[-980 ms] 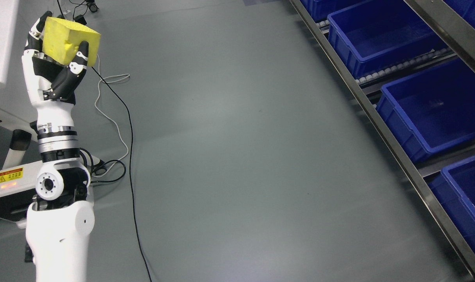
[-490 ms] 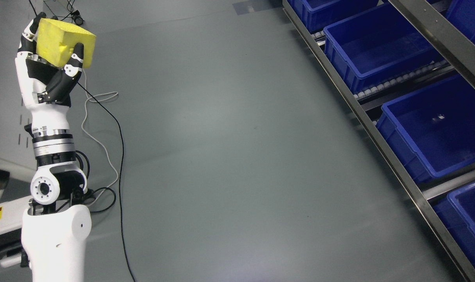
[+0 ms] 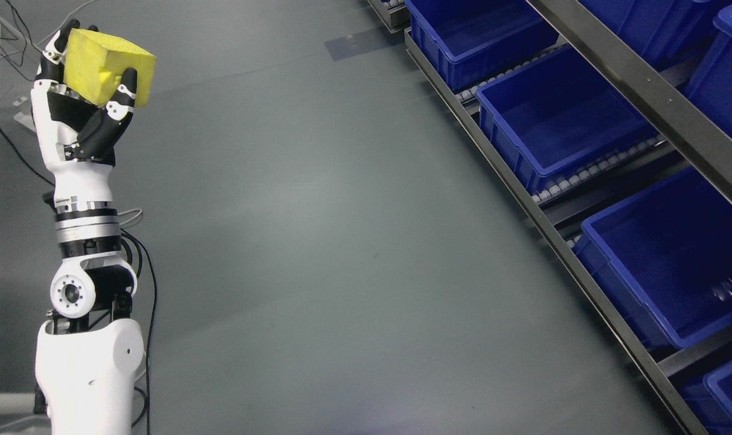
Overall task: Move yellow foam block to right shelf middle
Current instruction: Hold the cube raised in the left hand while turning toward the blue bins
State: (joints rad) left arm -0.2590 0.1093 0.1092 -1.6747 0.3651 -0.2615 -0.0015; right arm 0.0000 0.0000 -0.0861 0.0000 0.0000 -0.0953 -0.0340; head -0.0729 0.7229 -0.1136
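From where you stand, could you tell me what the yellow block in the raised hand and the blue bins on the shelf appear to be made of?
The yellow foam block, held in the left hand, looks like soft sponge foam: matte, slightly pitted faces, dented by a fingertip. The blue bins look like moulded hard plastic: smooth walls, a faint sheen, rolled rims. The shelf rail appears to be brushed metal.

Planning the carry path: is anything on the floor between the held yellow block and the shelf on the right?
Nothing visible. The left hand holds the yellow foam block; bare grey floor lies between it and the shelf of blue bins.
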